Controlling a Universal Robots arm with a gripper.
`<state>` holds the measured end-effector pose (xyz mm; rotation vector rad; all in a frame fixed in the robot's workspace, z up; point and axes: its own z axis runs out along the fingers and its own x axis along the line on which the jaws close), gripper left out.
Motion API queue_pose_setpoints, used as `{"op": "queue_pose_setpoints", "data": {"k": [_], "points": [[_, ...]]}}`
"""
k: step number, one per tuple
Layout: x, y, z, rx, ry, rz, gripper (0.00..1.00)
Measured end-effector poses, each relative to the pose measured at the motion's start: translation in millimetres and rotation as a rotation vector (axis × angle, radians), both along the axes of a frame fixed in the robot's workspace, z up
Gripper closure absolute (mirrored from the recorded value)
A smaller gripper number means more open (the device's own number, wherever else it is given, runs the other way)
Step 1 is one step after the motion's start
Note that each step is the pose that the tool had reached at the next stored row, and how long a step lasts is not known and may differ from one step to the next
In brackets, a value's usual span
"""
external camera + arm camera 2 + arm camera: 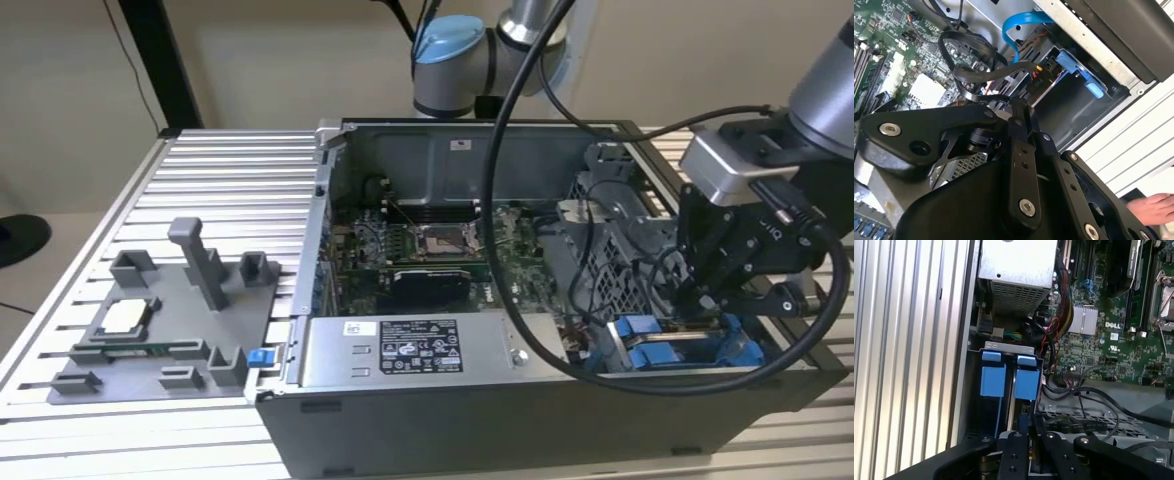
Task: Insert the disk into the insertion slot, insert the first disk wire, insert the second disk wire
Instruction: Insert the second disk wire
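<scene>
Gripper (703,300) low over the drive bay, at the corner of the open computer case (400,425) toward the exterior view's right. Sits just above the disk (641,335), whose blue caddy ends stand upright in the bay beside the grey power-supply box (400,352). Seen in the first wrist view as a disk (993,380) already down in its slot, so probably past insertion and into the wire steps. The pincer is closed, but cannot tell whether it has hold of anything. Comes close to a black flat cable (994,72) in the second wrist view, contact unclear, with a loose blue cable (1019,22) arching behind. Looks like work on the first disk wire, though no plug can be made out as seated. Calls for a connector squared to its socket on the drive, pressed straight, clear of the tangle around the bay. Person's hand (1154,207) near the case edge.
</scene>
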<state>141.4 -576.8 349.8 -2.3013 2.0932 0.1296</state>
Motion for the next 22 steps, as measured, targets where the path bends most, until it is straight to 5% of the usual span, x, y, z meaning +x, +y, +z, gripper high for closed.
{"op": "queue_pose_setpoints", "data": {"k": [10, 22], "points": [[-0.1, 0.0, -2.0, 0.0002, -0.0081, 0.003, 1.0], [-1.2, 0.7, -5.6, -0.0038, -0.0314, 0.004, 1.0]]}}
